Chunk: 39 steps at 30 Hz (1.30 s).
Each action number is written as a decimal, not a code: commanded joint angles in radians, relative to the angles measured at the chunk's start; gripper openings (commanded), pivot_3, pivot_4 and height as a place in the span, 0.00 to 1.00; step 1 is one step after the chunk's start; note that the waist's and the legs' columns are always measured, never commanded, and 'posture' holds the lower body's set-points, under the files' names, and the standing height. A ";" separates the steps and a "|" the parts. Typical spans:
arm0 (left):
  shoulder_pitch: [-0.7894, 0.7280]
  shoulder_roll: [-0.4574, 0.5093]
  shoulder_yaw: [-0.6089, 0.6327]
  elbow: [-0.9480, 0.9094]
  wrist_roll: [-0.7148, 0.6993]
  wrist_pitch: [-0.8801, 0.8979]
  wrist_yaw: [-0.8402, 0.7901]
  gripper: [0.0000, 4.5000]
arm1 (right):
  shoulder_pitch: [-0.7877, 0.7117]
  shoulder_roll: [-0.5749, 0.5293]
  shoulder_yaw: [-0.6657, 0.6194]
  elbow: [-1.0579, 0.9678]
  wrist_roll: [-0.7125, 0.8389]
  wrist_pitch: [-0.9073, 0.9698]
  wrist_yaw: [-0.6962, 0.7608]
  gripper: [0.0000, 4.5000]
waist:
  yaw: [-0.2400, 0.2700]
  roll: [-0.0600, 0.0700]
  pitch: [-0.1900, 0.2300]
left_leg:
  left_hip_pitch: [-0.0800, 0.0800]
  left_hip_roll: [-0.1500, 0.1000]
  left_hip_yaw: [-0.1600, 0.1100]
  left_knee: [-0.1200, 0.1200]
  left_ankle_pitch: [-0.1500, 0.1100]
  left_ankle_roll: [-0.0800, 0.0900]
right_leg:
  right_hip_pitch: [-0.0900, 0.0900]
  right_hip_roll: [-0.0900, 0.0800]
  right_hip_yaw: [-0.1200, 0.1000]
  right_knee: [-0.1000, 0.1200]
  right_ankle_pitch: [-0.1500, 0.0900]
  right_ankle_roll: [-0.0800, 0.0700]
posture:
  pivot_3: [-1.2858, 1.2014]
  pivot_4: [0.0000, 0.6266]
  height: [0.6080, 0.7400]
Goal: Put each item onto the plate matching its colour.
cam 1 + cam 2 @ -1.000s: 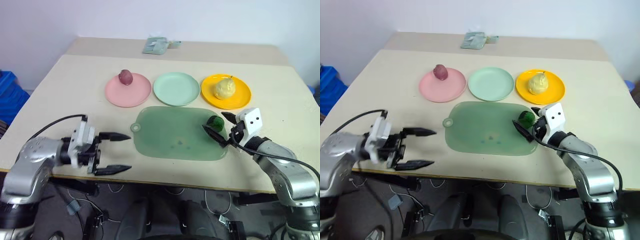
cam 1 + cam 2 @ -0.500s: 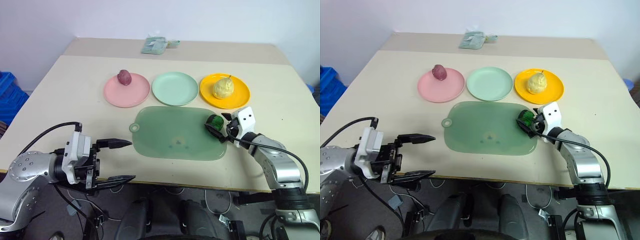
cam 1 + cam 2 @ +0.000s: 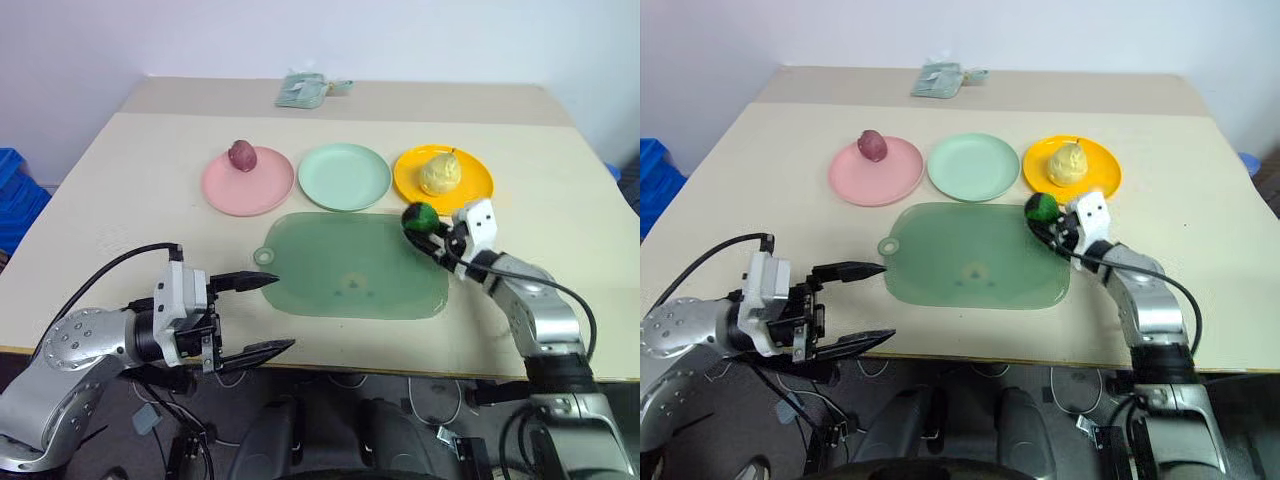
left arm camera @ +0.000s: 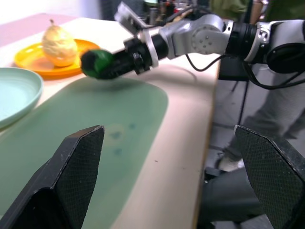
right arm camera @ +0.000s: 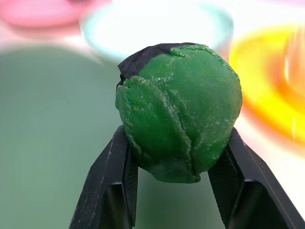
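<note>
Beige tabletop (image 3: 560, 180) carries a row of three plates with a dull green mat (image 3: 350, 280) in front of them. On the pink plate (image 3: 248, 182) sits the reddish-purple lump (image 3: 242, 155); the mint green plate (image 3: 344, 176) is bare; the yellow-orange plate (image 3: 443, 174) bears the pale pear (image 3: 439, 172). At the mat's far right corner the right hand (image 3: 428, 226) grips the dark green ball (image 3: 419, 217) between its two fingers, apparently raised just off the mat. Near the tabletop's front edge the left hand (image 3: 256, 315) hangs with fingers spread wide, holding nothing. A folded greenish cloth (image 3: 303, 90) lies at the far edge.
</note>
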 commanded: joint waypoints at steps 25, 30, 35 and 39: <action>0.112 -0.130 -0.036 -0.013 0.150 -0.097 0.236 1.00 | -0.580 0.182 -0.021 0.852 -0.129 -0.495 -0.001 0.83 | -0.015 0.000 0.001 | 0.004 0.000 0.002 -0.012 0.004 -0.007 | -0.003 0.001 0.000 0.002 0.000 0.000 | 0.52 0.24 1.00; 0.025 -0.171 -0.088 0.113 0.288 -0.167 0.300 1.00 | -0.365 0.105 -0.039 0.486 -0.065 -0.346 0.086 0.83 | -0.005 0.000 0.001 | 0.005 0.000 0.002 -0.012 0.005 -0.006 | -0.003 0.000 0.000 0.004 0.000 0.000 | 0.52 0.24 1.00; -0.076 -0.201 -0.085 0.303 0.290 -0.230 0.257 1.00 | 0.081 -0.064 -0.078 -0.159 0.061 -0.035 0.141 0.83 | 0.012 0.001 0.000 | 0.004 0.000 0.001 -0.012 0.005 -0.005 | -0.005 0.000 0.000 0.005 0.002 0.003 | 0.52 0.24 1.00; -0.102 -0.215 -0.066 0.367 0.291 -0.254 0.257 1.00 | 0.311 -0.143 -0.163 -0.434 0.131 0.103 0.102 0.83 | 0.007 0.001 0.000 | 0.000 0.000 0.003 -0.010 0.005 -0.005 | -0.011 -0.001 0.001 0.007 0.000 0.000 | 0.52 0.24 1.00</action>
